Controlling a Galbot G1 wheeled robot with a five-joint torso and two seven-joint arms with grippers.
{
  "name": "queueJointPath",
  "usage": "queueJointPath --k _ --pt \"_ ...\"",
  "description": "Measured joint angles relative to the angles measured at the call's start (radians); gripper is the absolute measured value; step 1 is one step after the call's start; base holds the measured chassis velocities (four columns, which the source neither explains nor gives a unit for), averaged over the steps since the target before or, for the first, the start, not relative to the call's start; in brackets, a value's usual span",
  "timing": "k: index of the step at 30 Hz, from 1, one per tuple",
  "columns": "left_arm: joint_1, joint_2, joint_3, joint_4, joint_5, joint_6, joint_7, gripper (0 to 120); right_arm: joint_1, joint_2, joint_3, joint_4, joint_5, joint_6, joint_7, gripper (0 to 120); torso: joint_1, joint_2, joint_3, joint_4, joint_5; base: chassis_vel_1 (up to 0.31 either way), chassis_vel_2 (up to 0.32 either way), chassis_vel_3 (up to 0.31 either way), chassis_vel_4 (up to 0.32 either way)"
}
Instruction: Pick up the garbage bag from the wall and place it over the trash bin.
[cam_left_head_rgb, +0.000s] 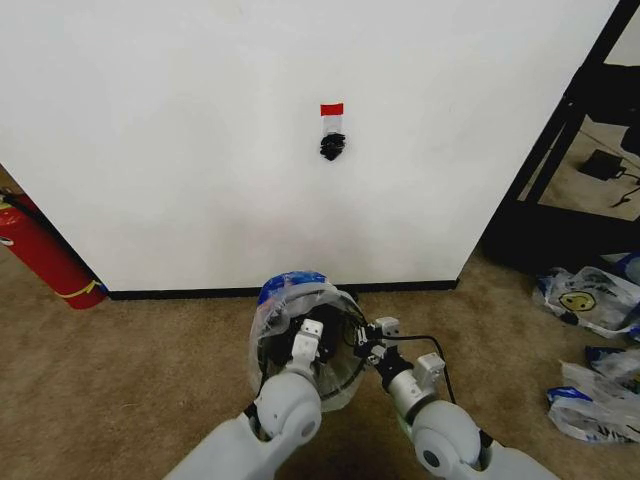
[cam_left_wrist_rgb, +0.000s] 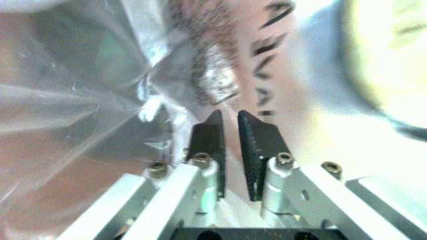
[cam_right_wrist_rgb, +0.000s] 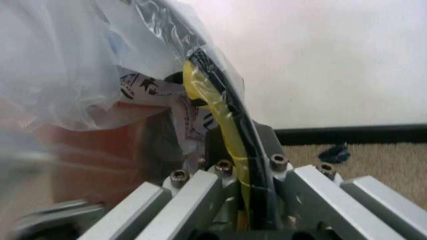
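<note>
garbage bag (cam_left_head_rgb: 300, 330) draped over trash bin (cam_left_head_rgb: 345, 385), on the floor just before the wall (cam_left_head_rgb: 200, 150) | left gripper (cam_left_wrist_rgb: 230, 130) inside bag mouth, fingers nearly closed, holding nothing clear | right gripper (cam_right_wrist_rgb: 233, 165) at bin's right rim, clamping bag film onto rim | both arms equally near

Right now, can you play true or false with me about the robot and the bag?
1. The garbage bag is draped over the trash bin. True.
2. The bag hangs on the black hook. False: the hook on the wall is bare.
3. The left gripper has its fingers spread wide. False: they are nearly together.
4. The right gripper is pinching the bag at the bin's rim. True.
5. More smiley bags lie on the robot's left. False: its right.
</note>
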Motion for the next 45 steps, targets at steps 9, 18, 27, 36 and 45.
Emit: queueJointPath --k 9,18,27,36,45 --pt "0.143 0.124 -0.088 -0.215 0.057 -0.022 0.094 44 0.033 0.049 0.01 -0.071 0.04 -0.003 -0.01 0 0.0 0.0 0.0 0.0001 -0.0002 0.0 0.0 0.0 0.0" --pt "0.329 0.256 -0.298 -0.491 0.055 -0.035 0.222 77 0.064 0.077 0.035 -0.151 0.09 0.07 -0.067 0 0.0 0.0 0.0 0.0003 -0.0001 0.0 0.0 0.0 0.0" --pt "0.362 0.375 -0.446 -0.481 0.052 -0.028 0.292 100 0.061 0.1 0.069 -0.127 0.206 0.031 0.049 0 0.0 0.0 0.0 0.0001 -0.0001 0.0 0.0 0.0 0.0" --pt "0.351 0.431 -0.45 -0.335 0.191 -0.007 0.472 100 0.021 0.061 0.126 -0.061 0.25 0.006 0.061 0 0.0 0.0 0.0 0.0 0.0001 0.0 0.0 0.0 0.0" --pt "0.339 0.434 -0.449 -0.302 0.25 -0.002 0.624 100 0.007 0.023 0.141 -0.034 0.233 0.002 0.056 0 0.0 0.0 0.0 0.0001 0.0001 0.0 0.0 0.0 0.0"
